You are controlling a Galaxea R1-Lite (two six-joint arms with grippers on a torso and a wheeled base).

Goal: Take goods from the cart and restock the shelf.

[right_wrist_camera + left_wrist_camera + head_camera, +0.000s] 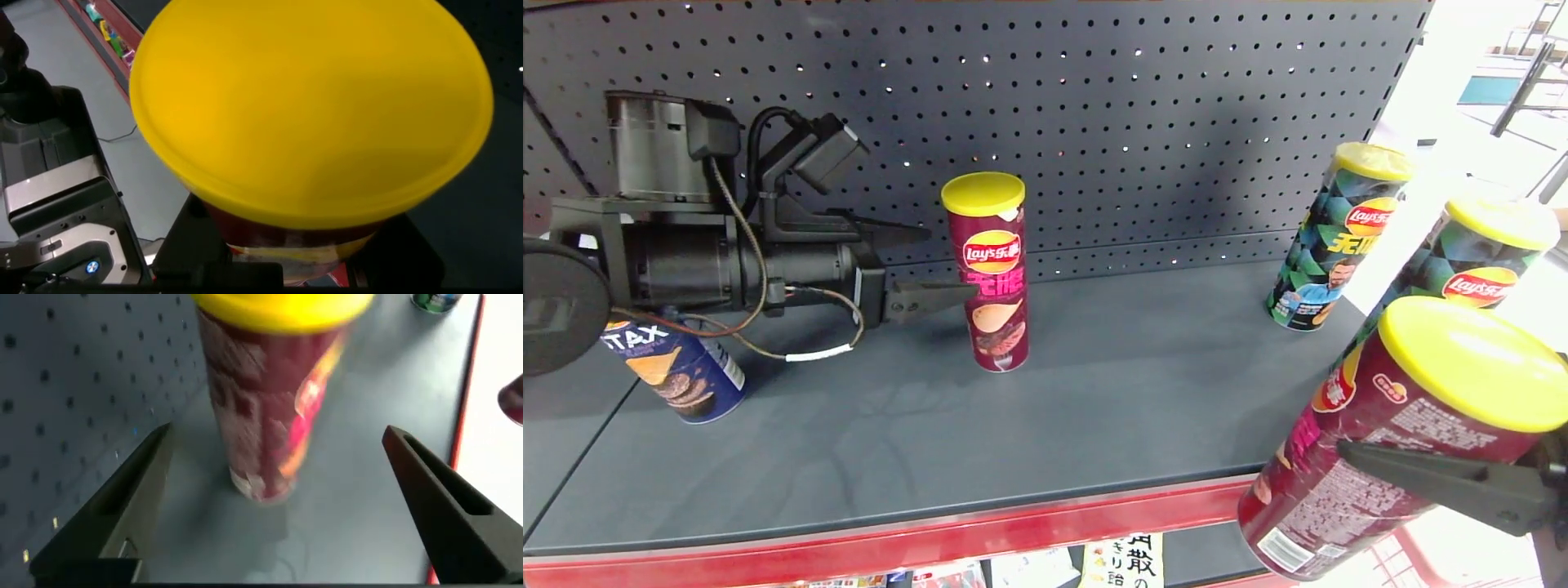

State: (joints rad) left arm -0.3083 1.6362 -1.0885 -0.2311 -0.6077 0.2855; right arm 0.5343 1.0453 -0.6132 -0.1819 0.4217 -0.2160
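Left tool (952,261) spread, flanking upright maroon can (995,278) on shelf (1135,392); right tool (1380,457) pinching tilted maroon can (1421,392), near right.

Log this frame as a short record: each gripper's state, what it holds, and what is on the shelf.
left gripper: open, fingers apart at the standing maroon can
right gripper: shut on the tilted maroon can, in front of the shelf's front edge
shelf: standing maroon can in the middle; two green cans at the robot's right; blue can at its left
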